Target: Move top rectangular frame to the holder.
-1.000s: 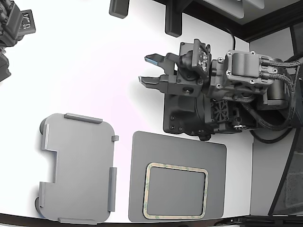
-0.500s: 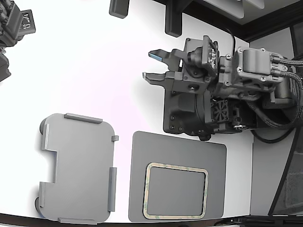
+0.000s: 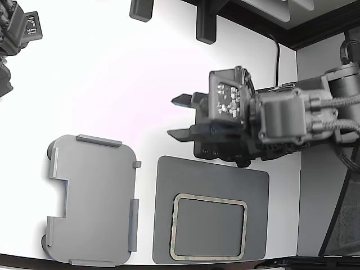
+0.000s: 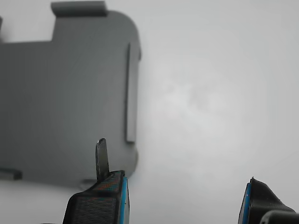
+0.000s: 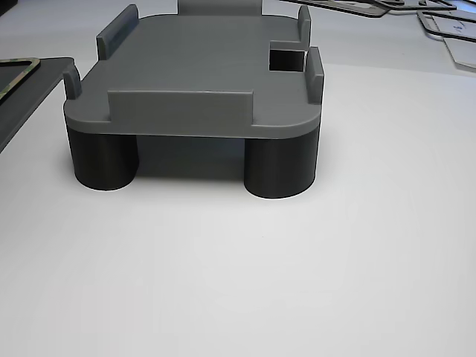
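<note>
The top rectangular frame [image 3: 208,197], a thin beige-green ring, lies flat on a dark grey mat [image 3: 214,174] at the bottom of the exterior view. One corner of the frame [image 5: 15,61] shows in the other view. The light grey holder [image 3: 93,199] sits to the mat's left on the white table and holds nothing; it also shows in the wrist view [image 4: 65,93] and, on its dark round feet, in the other view [image 5: 201,74]. My gripper [image 3: 179,117] hovers above the mat's upper left corner. It is open and empty, and its blue-edged fingers [image 4: 103,200] point toward the holder.
A second arm's head [image 3: 17,34] sits in the exterior view's top left corner. Two dark posts [image 3: 205,25] stand at the table's far edge. The arm's black base [image 3: 225,152] is just above the mat. Flat pale pieces [image 5: 446,30] lie behind the holder in the other view.
The arm has turned its wrist and swung the gripper down the exterior view, closer to the mat. The jaws stay open. Frame, mat and holder have not moved.
</note>
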### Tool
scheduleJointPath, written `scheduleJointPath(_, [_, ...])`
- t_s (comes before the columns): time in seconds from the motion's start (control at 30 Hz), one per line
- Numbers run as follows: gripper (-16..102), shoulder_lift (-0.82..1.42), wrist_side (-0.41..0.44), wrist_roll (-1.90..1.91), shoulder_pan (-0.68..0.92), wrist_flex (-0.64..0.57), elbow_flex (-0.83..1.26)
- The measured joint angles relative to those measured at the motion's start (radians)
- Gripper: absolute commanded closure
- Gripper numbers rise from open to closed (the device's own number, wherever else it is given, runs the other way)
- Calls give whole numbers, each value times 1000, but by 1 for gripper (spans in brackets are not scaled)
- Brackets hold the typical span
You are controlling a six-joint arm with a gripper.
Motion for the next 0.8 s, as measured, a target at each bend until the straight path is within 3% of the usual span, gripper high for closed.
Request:
scheduleJointPath(0.07, [-9,-28,-6,66,61,21,-9])
scheduleJointPath(0.13, [-14,-40,-9,133,129,38,2])
scheduleJointPath(0.4, [-14,-156,34,439,423,150,-11])
scheduleJointPath(0.47, [-4,-202,35,522,494,181,-17])
scheduleJointPath(0.53, [-6,-238,55,603,560,195,-28])
scheduleJointPath(0.8, [-8,-268,31,842,727,146,31])
